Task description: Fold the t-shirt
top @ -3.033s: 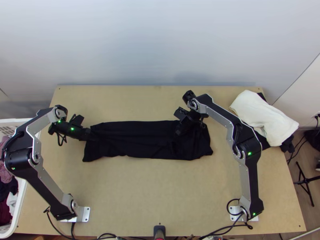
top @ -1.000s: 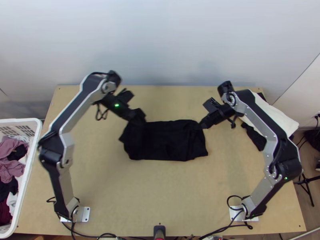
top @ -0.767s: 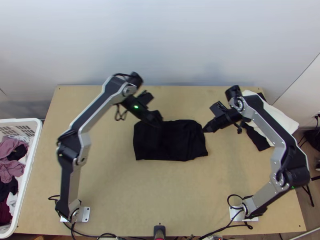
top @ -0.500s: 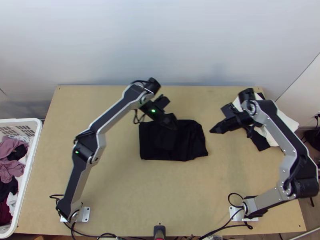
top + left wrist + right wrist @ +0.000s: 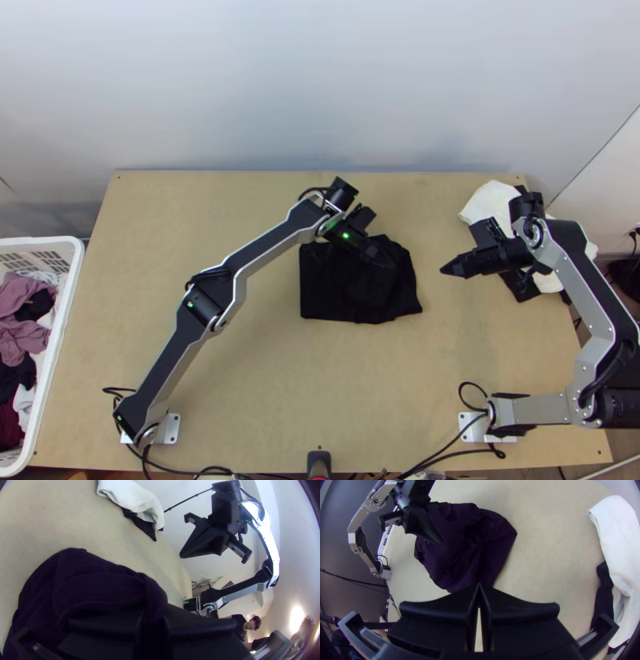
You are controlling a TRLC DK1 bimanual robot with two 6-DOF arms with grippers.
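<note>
Left gripper [image 5: 389,262] had swung across the bench [image 5: 264,392], bringing the black t-shirt [image 5: 340,292]'s left end over toward its right; the long strip had become a compact, rumpled bundle just right of middle. Left fingers were pinched on cloth. Right gripper [image 5: 446,270] had backed off rightward, well apart from the t-shirt, its fingers together at the tips, nothing held. Crosswise fold looked nearly made; laying the end down, letting go and smoothing seemed left to do

2 grippers [image 5: 445,270], 1 t-shirt [image 5: 326,298], 1 basket [image 5: 66,324], 1 table [image 5: 240,392]
</note>
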